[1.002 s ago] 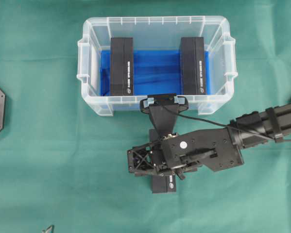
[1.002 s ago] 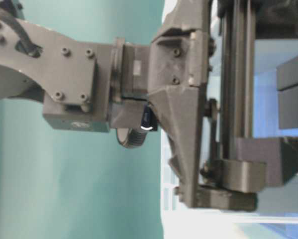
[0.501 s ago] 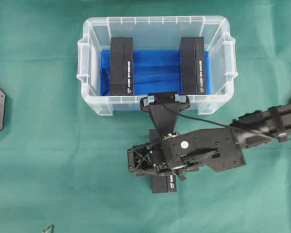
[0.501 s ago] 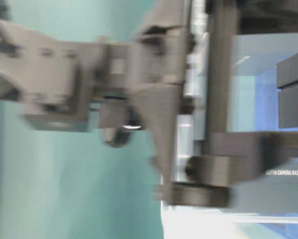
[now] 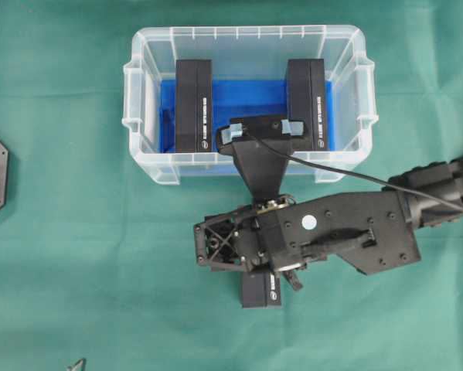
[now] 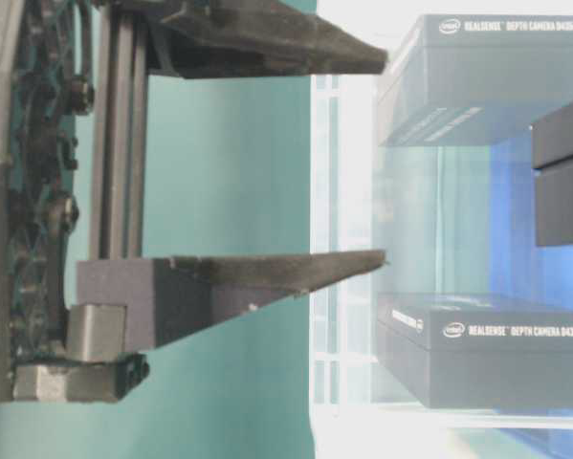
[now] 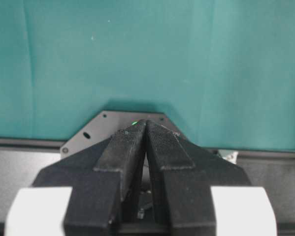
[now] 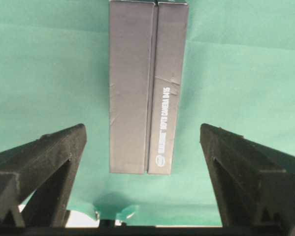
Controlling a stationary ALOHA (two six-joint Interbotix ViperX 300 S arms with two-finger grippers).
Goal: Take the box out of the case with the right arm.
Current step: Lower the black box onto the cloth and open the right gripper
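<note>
Lift straight up and clear, jaws kept wide, so nothing brushes the released load or the case point(image 5: 246, 46), a clear bin lined in bright blue, holding two dark boxes at its left and right ends. Right gripper point(image 8: 142, 147): fingers spread well apart, gripping nothing. Left gripper point(image 7: 146, 142): pads pressed together, empty. Out on the green cloth point(image 5: 76, 232), below the wrist: the box point(image 8: 147, 88), slim, dark grey, white lettering along one edge.

Box point(image 5: 260, 291) on cloth mostly under right gripper point(image 5: 239, 249).
</note>
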